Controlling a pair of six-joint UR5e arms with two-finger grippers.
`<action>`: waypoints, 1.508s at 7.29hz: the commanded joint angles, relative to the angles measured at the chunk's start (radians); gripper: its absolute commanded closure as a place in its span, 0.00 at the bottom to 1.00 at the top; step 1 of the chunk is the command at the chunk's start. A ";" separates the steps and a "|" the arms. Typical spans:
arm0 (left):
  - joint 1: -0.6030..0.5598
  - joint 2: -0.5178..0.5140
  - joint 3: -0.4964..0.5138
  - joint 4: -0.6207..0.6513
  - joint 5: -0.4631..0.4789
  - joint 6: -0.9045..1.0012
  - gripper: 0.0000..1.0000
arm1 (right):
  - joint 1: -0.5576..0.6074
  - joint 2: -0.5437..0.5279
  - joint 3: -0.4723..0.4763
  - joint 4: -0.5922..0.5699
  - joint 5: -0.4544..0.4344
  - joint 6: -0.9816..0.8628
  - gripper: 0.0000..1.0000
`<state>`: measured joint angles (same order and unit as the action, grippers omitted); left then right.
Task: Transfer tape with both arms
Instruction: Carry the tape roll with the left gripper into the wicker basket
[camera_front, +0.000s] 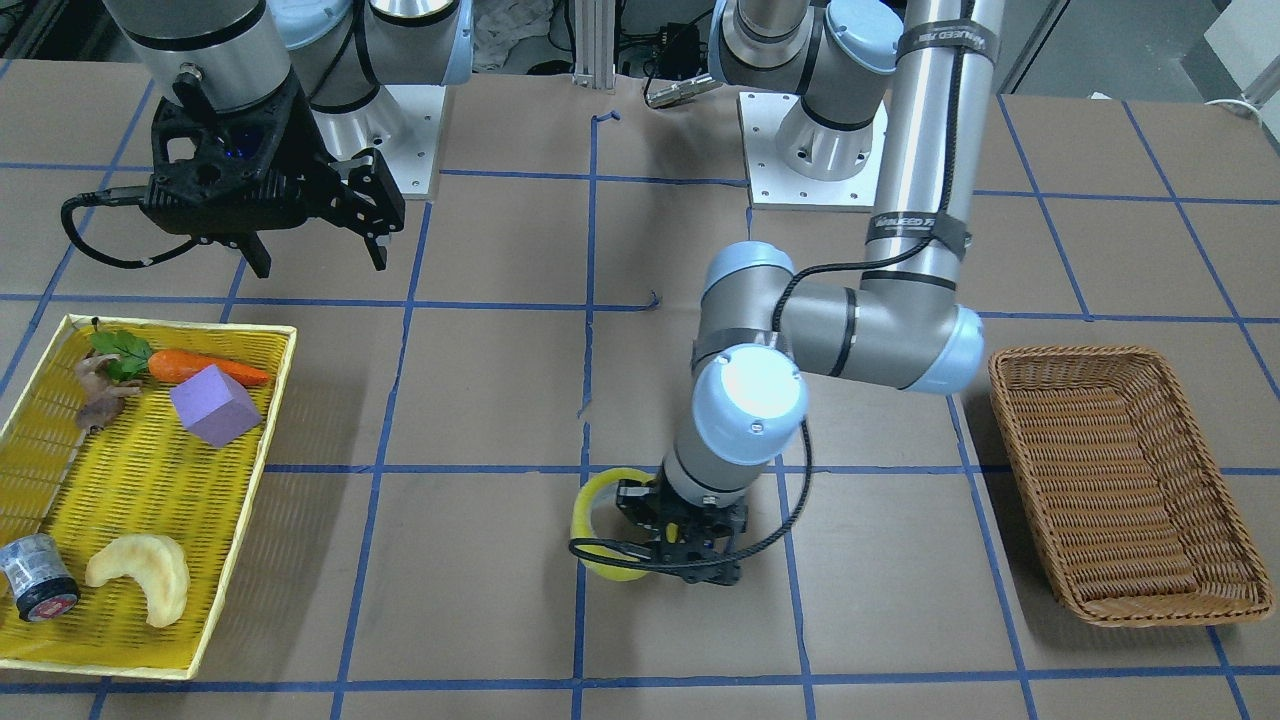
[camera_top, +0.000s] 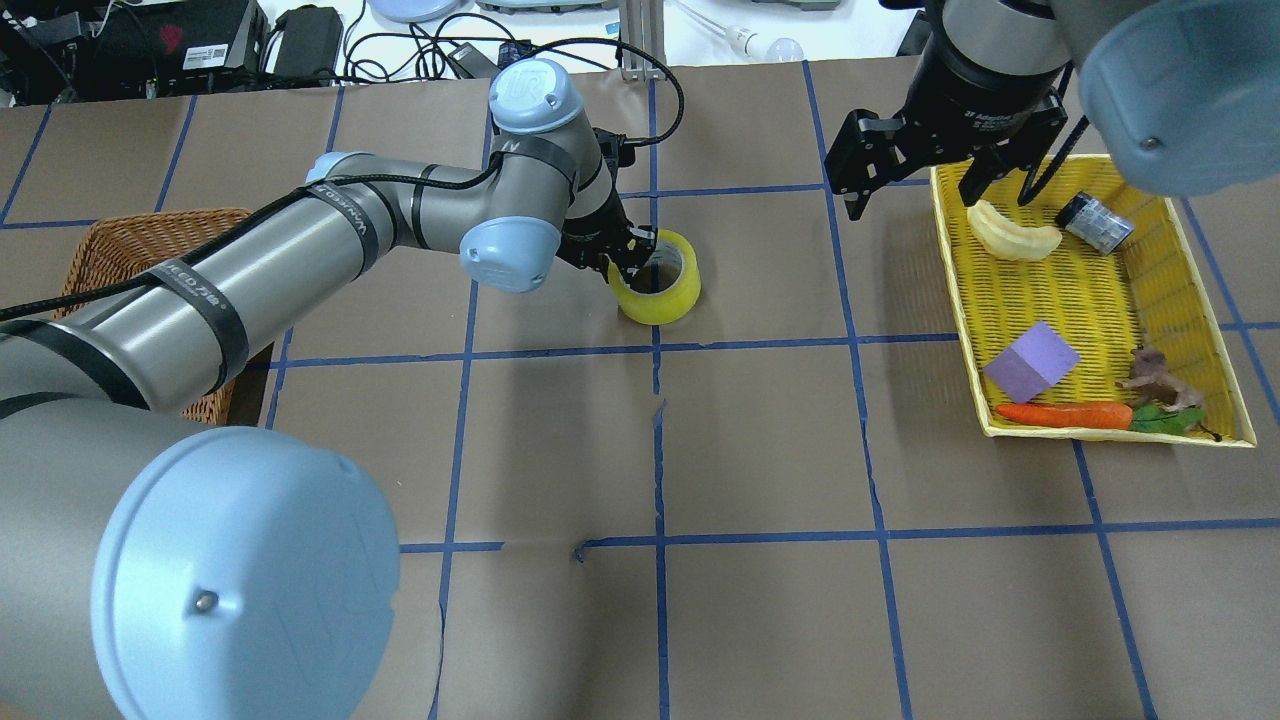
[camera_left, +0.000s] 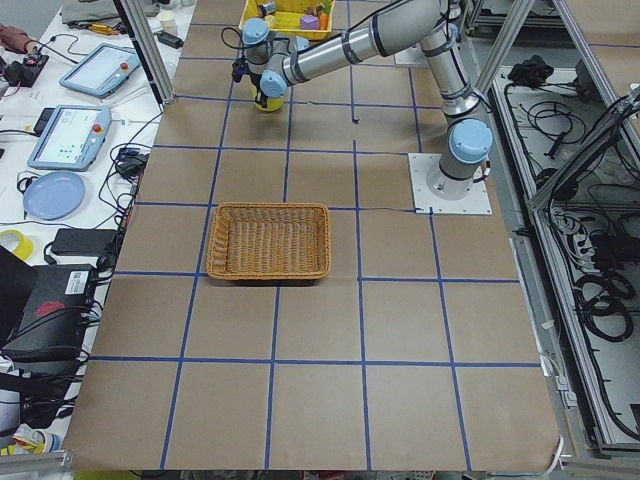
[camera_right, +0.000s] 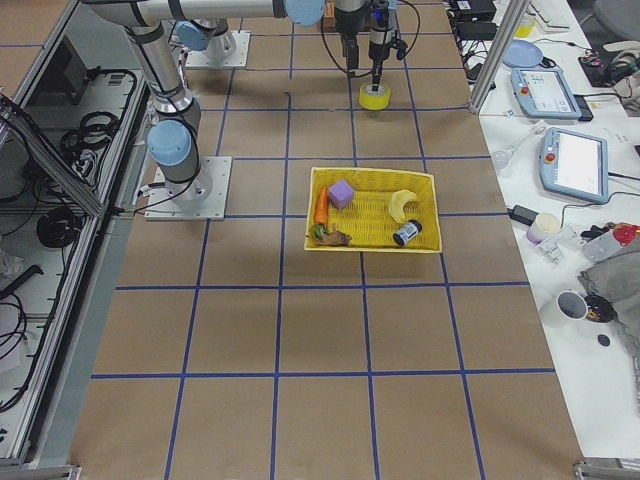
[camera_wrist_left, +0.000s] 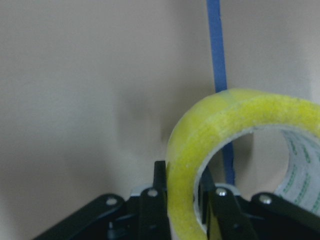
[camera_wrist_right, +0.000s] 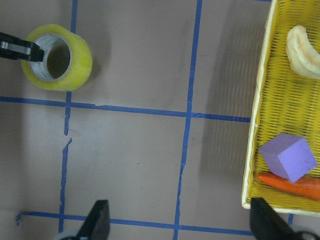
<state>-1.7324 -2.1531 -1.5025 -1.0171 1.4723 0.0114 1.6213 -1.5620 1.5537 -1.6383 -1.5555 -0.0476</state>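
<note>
The tape looked light, stiff and probably slick-sided. The left pincer clamped its wall, one finger inside the core, which seemed a sound hold. The right pincer hung spread and empty.

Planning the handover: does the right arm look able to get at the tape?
Probably yes: the left hand grips only one wall of the tape, its far side exposed, and the right hand hangs open.

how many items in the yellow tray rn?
5 in the yellow tray: pale crescent and grey can at its far end, purple block midway, carrot and small brown figure at the end nearest the robot. None seem hidden.
</note>
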 joint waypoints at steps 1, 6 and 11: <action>0.203 0.080 0.007 -0.127 0.034 0.233 1.00 | 0.000 -0.001 -0.001 0.000 0.000 0.000 0.00; 0.599 0.151 -0.005 -0.153 0.158 0.626 1.00 | 0.002 -0.001 -0.001 0.000 0.000 0.000 0.00; 0.812 0.122 -0.186 0.063 0.152 0.835 1.00 | 0.003 -0.001 -0.001 0.000 0.000 0.000 0.00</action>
<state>-0.9461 -2.0205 -1.6111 -1.0715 1.6267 0.8333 1.6238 -1.5632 1.5524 -1.6383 -1.5555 -0.0475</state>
